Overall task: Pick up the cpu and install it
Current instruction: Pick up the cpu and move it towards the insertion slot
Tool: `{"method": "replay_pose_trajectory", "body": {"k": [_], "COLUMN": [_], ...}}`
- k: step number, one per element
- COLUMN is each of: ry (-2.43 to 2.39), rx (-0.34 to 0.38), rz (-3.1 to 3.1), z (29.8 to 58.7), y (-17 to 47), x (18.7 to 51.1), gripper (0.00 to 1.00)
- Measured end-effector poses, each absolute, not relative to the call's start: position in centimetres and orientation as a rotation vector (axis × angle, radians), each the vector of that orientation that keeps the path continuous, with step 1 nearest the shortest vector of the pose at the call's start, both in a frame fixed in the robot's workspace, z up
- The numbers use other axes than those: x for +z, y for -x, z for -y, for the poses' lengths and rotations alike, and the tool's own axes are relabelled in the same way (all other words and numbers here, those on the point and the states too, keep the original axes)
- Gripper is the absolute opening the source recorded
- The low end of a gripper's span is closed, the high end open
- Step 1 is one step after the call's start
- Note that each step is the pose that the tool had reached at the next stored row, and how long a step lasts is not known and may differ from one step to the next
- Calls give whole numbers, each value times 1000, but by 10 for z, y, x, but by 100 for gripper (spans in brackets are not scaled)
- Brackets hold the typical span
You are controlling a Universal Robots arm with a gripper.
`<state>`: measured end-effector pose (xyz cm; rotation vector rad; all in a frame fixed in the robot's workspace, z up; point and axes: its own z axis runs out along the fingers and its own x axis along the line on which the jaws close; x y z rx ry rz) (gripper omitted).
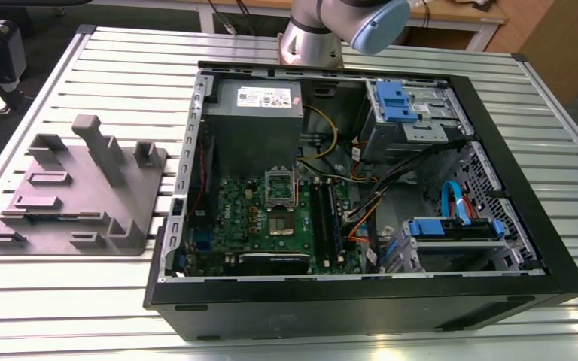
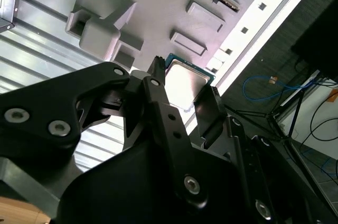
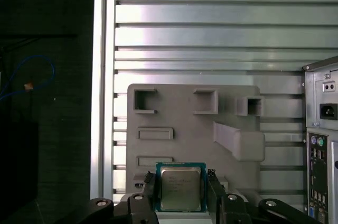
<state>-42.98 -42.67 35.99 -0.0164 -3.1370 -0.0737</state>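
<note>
End effector (image 3: 181,183) grips the cpu (image 3: 180,189) by two opposite edges, evidently sparing its faces, above the grey fixture plate (image 3: 232,108) on the desk (image 3: 211,23).

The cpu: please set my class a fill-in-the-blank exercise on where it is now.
1. The gripper is ____ on the cpu.
2. Beyond the cpu lies a fixture plate coloured ____.
3. In the exterior view, that plate lies to the exterior view's ____ of the computer case.
Missing words: shut, grey, left.
</note>
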Motion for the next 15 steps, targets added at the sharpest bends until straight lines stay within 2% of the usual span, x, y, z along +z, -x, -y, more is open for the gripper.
{"method": "replay_pose_trajectory", "body": {"k": [15], "ry": [16], "rx": [-74], "rz": [3137], "z": [427], "y": [421], "x": [360], "gripper": [47]}}
